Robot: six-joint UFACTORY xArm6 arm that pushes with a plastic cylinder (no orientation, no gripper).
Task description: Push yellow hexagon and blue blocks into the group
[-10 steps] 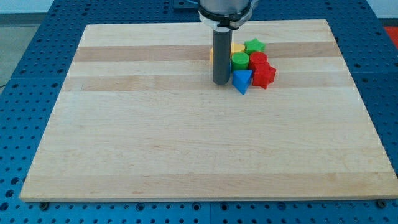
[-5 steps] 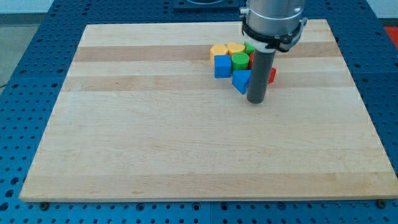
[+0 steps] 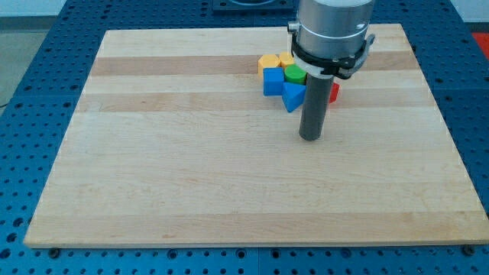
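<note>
On the pale wooden counter [image 3: 191, 168], the yellow hexagon block [image 3: 267, 61] touches the blue cube [image 3: 273, 82]; the blue triangular block [image 3: 293, 96] adjoins. These probably slide lightly; push flat faces. The tool, a jawless rod, has its tip [image 3: 309, 138] just below-right.

A pale wooden board [image 3: 229, 176] fills most of the view, lying flat on the bench. Its surface is made of joined planks running left to right, with a slightly darker, warmer band near the far edge and lighter strips nearer the viewer. The grain is fine and the finish is matte. Around the board on all sides shows the bench [image 3: 23, 153] itself, a bright blue surface studded with a regular grid of small dark holes. At the far left corner a sliver of light grey floor or wall [image 3: 23, 11] is visible. The light is even and soft, casting only faint shadows.
</note>
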